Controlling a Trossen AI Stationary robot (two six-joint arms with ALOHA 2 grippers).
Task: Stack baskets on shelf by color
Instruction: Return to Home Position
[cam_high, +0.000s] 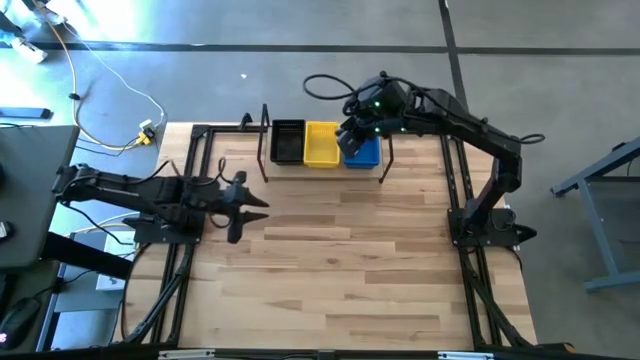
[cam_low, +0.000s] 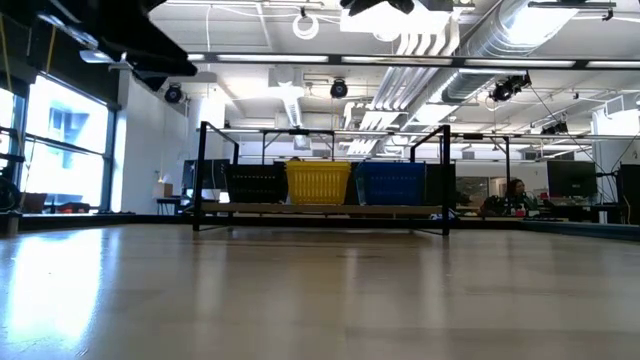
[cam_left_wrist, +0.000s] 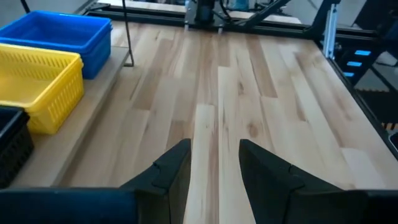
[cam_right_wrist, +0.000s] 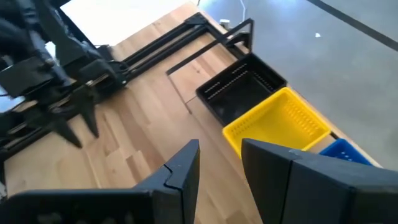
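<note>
Black (cam_high: 288, 142), yellow (cam_high: 321, 145) and blue (cam_high: 362, 152) baskets stand side by side on the narrow wooden shelf (cam_high: 325, 166) at the table's far edge, between two black wire brackets. The low view shows the black (cam_low: 255, 184), yellow (cam_low: 318, 183) and blue (cam_low: 390, 183) baskets in a row on the shelf plank (cam_low: 320, 209). My right gripper (cam_right_wrist: 219, 163) is open, hovering above the blue basket (cam_right_wrist: 345, 151) and yellow basket (cam_right_wrist: 280, 124). My left gripper (cam_left_wrist: 214, 163) is open, well above the table's left side, holding nothing.
The slatted wooden tabletop (cam_high: 340, 260) stretches in front of the shelf. Black frame rails (cam_high: 170, 290) run along the left and right sides (cam_high: 480, 290). Cables (cam_high: 120, 110) lie on the floor beyond the far left corner.
</note>
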